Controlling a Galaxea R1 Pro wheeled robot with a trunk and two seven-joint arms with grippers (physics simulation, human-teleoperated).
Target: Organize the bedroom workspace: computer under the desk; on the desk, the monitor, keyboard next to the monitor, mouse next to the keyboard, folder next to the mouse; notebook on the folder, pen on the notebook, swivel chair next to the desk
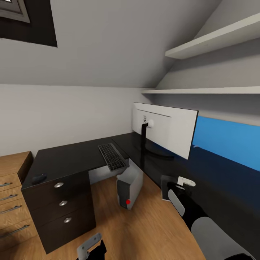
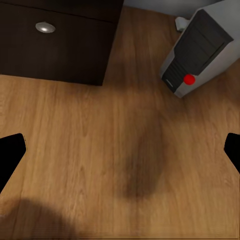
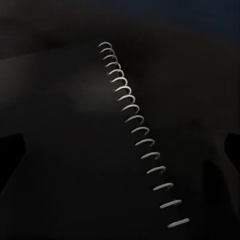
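Head view gives you the desk (image 1: 72, 159) first, with the monitor (image 1: 169, 130) upright on it, the keyboard (image 1: 111, 156) flat beside it and the mouse (image 1: 39, 178) at the near left end. Your computer (image 1: 129, 186) stands on the floor under the desk. Your left gripper (image 2: 120, 155) hangs spread above the floor. Your right gripper (image 3: 120, 145) is spread over a spiral binding (image 3: 140, 132).
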